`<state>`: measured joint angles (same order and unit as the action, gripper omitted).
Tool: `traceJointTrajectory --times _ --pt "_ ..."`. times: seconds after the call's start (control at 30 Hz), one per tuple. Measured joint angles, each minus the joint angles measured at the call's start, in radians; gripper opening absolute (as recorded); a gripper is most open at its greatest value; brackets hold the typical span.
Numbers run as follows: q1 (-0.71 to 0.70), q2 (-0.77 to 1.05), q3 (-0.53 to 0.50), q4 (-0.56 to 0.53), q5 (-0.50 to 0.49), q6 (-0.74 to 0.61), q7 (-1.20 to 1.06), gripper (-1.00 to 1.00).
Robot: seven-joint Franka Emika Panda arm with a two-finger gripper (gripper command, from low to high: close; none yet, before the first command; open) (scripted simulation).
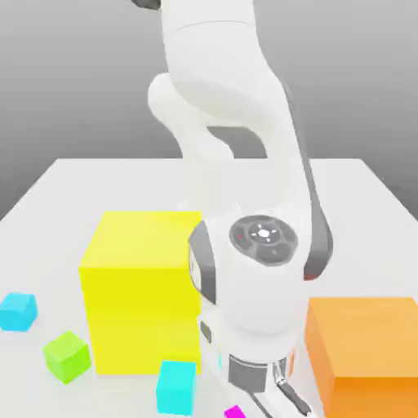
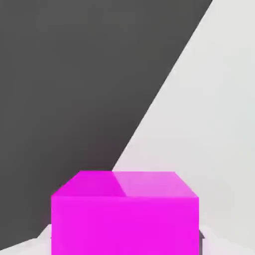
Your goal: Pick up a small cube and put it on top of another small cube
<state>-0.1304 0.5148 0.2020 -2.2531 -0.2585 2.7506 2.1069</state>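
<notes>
The end effector [image 1: 282,400] is low at the worktop's [image 1: 49,204] near edge, closed, apparently on the magenta cube [image 2: 124,211], between the yellow block [image 1: 139,286] and orange block [image 1: 367,351]. Lift straight up, clearing both blocks, then centre it over 1 cyan cube [image 1: 175,386].

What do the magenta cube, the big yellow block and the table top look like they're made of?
Magenta cube: uniform saturated colour, sharp edges, no grain or print; reads as smooth plastic, though a render leaves that open. Big yellow block: the same flat, untextured matte look, faces differing only by shading; plastic or painted foam alike. Table top: plain pale grey-white, matte, no seams or reflections; possibly laminate.
</notes>
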Motion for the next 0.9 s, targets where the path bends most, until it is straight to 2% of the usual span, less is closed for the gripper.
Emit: traceJointTrajectory --times 0.13,0.2,0.33,0.43,0.73,0.9 --pt "-0.032 -0.127 0.044 -0.026 0.059 -0.097 -0.048 -1.00" --pt "-0.049 -0.188 0.049 -0.008 0.046 -0.136 -0.112 -1.00" --pt "-0.097 -0.282 0.027 0.012 0.009 -0.189 -0.254 -1.00" --pt "-0.163 -0.331 -0.010 -0.028 0.029 -0.201 -0.355 -1.00" --pt "-0.421 -0.450 -0.140 -0.235 0.211 -0.169 -0.625 -1.00" --pt "-0.431 -0.323 -0.151 -0.271 0.234 -0.033 -0.611 -1.00"
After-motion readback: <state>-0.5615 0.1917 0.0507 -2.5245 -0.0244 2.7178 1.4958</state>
